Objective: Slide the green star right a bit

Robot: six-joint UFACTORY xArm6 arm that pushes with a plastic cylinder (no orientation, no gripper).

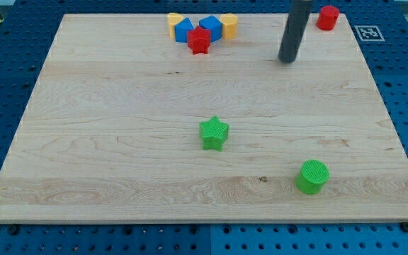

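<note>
The green star (214, 133) lies near the middle of the wooden board (105, 142), a little toward the view's bottom. My tip (287, 60) rests on the board near the view's top right, well above and to the right of the star and apart from every block.
A green cylinder (312, 176) stands at the bottom right. A red cylinder (327, 17) is at the top right corner. At the top middle is a cluster: a red star (198, 41), two blue blocks (183, 30) (210, 26) and two yellow blocks (174, 19) (229, 25).
</note>
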